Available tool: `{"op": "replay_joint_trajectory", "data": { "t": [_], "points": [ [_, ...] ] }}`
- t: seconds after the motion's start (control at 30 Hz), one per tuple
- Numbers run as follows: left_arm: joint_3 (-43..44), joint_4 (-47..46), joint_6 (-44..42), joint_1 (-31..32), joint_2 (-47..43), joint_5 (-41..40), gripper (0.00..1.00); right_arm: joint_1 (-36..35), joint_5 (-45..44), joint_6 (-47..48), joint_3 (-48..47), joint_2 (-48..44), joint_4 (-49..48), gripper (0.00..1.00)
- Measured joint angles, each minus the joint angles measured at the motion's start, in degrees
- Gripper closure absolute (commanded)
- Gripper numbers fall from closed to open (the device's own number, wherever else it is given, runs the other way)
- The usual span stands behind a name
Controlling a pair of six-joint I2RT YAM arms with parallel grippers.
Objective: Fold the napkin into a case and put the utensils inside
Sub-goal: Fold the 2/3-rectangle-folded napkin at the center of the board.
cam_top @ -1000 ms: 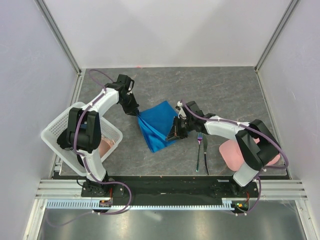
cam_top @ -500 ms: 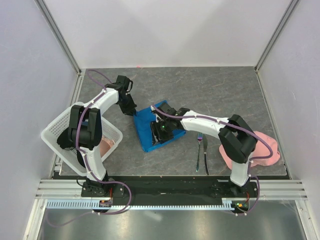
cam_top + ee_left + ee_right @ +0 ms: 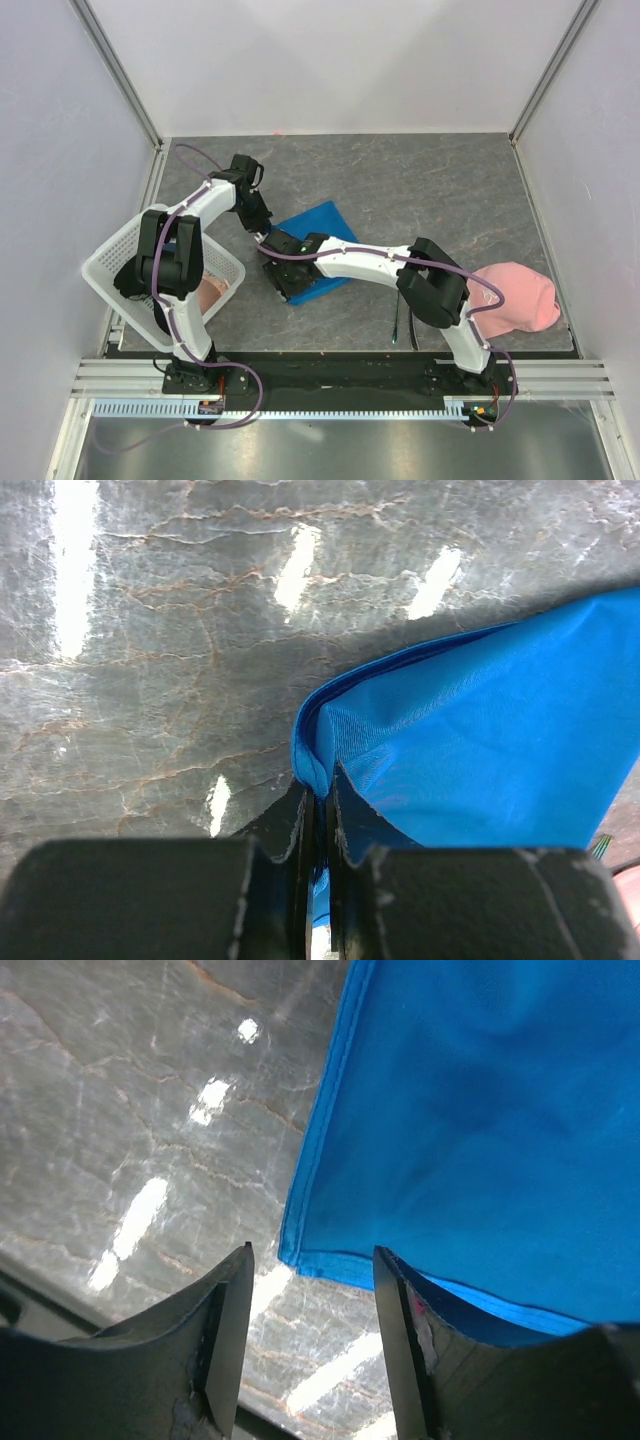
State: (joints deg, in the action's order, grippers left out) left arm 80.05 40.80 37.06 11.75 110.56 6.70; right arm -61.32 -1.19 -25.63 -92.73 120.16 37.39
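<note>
The bright blue napkin (image 3: 318, 240) lies folded over in the middle of the table. My left gripper (image 3: 263, 234) holds its left corner, and in the left wrist view the fingers (image 3: 300, 820) are shut on a pinched fold of the napkin (image 3: 480, 730). My right gripper (image 3: 283, 281) hovers over the napkin's near-left corner. In the right wrist view that gripper (image 3: 313, 1251) stands open, with the napkin's hemmed corner (image 3: 300, 1256) just ahead of the gap. The utensils (image 3: 397, 325) lie near the front edge, mostly hidden under the right arm.
A pale pink cap (image 3: 516, 297) lies at the right near the front. A white basket (image 3: 108, 262) stands tilted at the left edge beside the left arm. The right arm stretches across the table's front half.
The right gripper swept left across the napkin and opened, letting the cloth go. The napkin now lies folded over and flatter. The left gripper barely moved.
</note>
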Motion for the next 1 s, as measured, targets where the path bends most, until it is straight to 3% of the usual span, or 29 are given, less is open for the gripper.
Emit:
{"op": "replay_joint_trajectory", "data": {
  "t": [0.4,0.47,0.6,0.7,0.9,1.0],
  "points": [
    [-2.1,-1.49,0.02,-1.79,-0.02,2.73,0.98,-3.34,-10.43,0.37,-2.12,3.89,1.25,0.4],
    [-2.51,-1.84,0.04,-2.16,-0.02,3.13,0.98,-4.39,-12.72,0.33,-2.29,4.11,1.22,0.47],
    [-3.32,-1.97,0.09,-3.19,0.0,4.22,0.98,-5.75,-14.47,-0.42,-2.32,4.37,0.39,0.81],
    [-3.85,-1.99,0.09,-3.91,-0.02,4.42,0.98,-6.36,-14.49,-1.29,-2.29,4.48,-0.42,0.97],
    [-5.81,-2.1,1.07,-4.15,-0.59,3.91,0.98,-5.29,-11.8,-1.6,-2.29,4.2,-0.31,1.0],
    [-6.1,-1.53,1.77,-4.17,-2.25,2.67,0.98,-3.15,-5.51,-2.05,0.98,1.99,-2.29,1.0]
  ]
}}
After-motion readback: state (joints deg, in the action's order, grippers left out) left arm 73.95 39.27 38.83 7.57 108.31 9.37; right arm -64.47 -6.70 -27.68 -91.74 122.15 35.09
